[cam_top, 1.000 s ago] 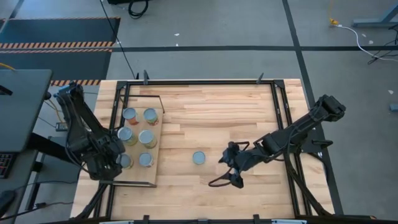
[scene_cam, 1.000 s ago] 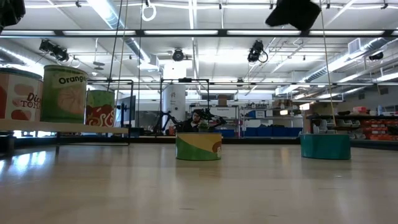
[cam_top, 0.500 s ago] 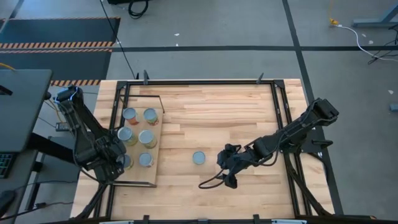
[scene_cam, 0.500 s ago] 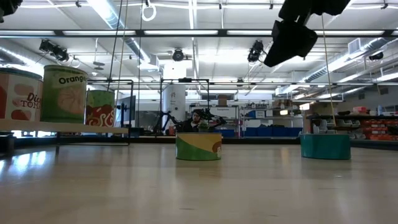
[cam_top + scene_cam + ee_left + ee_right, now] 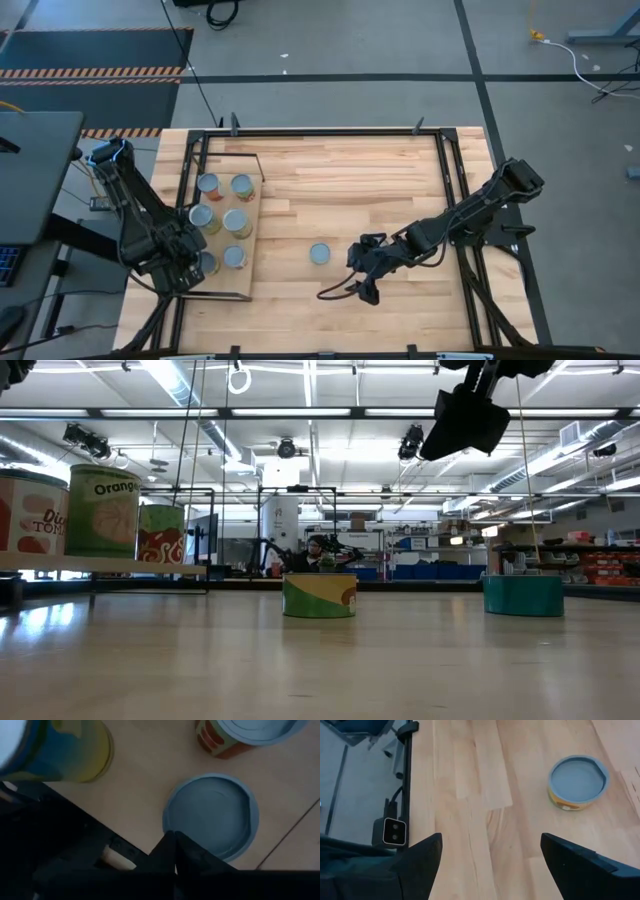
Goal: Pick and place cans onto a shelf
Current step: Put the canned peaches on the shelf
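The shelf (image 5: 222,284) is a pale board in a black frame at the table's left. Several cans stand on it, among them one (image 5: 242,185) at its far end and one (image 5: 235,257) near its front. My left gripper (image 5: 188,268) hovers shut over the shelf's near left part. In its wrist view the shut fingertips (image 5: 172,837) hang above a can's blue-grey lid (image 5: 212,812). One more can (image 5: 320,254) stands on its base on the tabletop. My right gripper (image 5: 358,273) hangs open in the air just right of that can (image 5: 578,781).
The table's black frame rails (image 5: 452,190) run along its edges. A loop of cable (image 5: 335,292) hangs below my right gripper. In the low view a teal round tub (image 5: 522,595) stands at the right. Bare planks (image 5: 340,190) lie between the shelf and the right arm.
My right gripper has come down somewhat. It stays open. My left arm has shifted slightly over the shelf's near end.
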